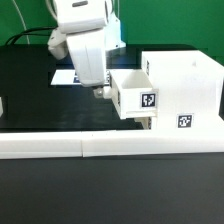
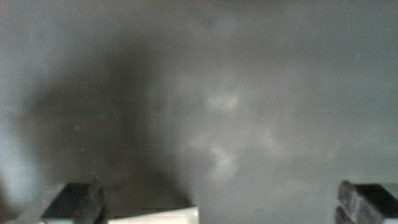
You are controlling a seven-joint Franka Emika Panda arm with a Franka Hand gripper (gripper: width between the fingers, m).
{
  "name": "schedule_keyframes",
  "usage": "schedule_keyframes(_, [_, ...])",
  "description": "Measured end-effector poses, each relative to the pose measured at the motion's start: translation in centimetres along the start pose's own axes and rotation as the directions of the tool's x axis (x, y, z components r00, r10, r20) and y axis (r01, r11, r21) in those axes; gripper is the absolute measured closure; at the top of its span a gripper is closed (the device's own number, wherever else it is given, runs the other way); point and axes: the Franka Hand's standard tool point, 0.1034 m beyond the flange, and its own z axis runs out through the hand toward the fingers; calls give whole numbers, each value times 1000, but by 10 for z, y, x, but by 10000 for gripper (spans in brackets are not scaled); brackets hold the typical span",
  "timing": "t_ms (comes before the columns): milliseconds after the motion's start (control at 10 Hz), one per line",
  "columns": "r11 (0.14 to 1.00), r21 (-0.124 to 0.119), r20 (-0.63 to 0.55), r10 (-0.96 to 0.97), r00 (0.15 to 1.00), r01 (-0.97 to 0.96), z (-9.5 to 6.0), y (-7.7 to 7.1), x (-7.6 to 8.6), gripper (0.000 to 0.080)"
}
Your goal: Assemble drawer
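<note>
Clearly, the tool [image 1: 98, 91] hung low beneath the white arm [image 1: 80, 35], which reached down from twelve o'clock in the exterior view, wrist nearly vertical. Its tip sat at the nine o'clock side of a small tray [image 1: 136, 92], seemingly touching that tray's side wall. In the wrist view the two dark fingertips [image 2: 75, 201] stood far apart at opposite lower corners, so the tool was spread wide and released, with a blurred grey surface and a white edge between them; what that surface was could not be told.

Outward from there, the tray, bearing a black-and-white tag [image 1: 149, 100], stuck partway out of the boxy drawer case [image 1: 185, 85] at three o'clock of the tool. A second tag [image 1: 184, 121] showed on the case's front, at about four o'clock from the tray.

A flat marker board [image 1: 63, 76] lay on the black desk [image 1: 30, 85] behind the tool, at roughly ten o'clock. A long white border rail [image 1: 90, 146] ran across the desk at six o'clock.
</note>
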Motion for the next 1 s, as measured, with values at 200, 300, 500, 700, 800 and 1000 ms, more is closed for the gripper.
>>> schedule_keyframes(200, [1000, 13, 8, 8, 1000, -8, -3, -18, -1, 150])
schedule_keyframes(300, [1000, 18, 13, 7, 1000, -8, -5, -25, 2, 150])
schedule_keyframes(500, [999, 30, 10, 26, 1000, -26, 0, -30, 12, 150])
schedule_keyframes(700, [998, 33, 5, 56, 998, -56, 3, -28, 30, 150])
schedule_keyframes(800, [997, 34, 10, 72, 997, -72, 3, -26, 33, 150])
schedule_keyframes(1000, [995, 36, 16, 96, 995, -97, 2, -24, 34, 150])
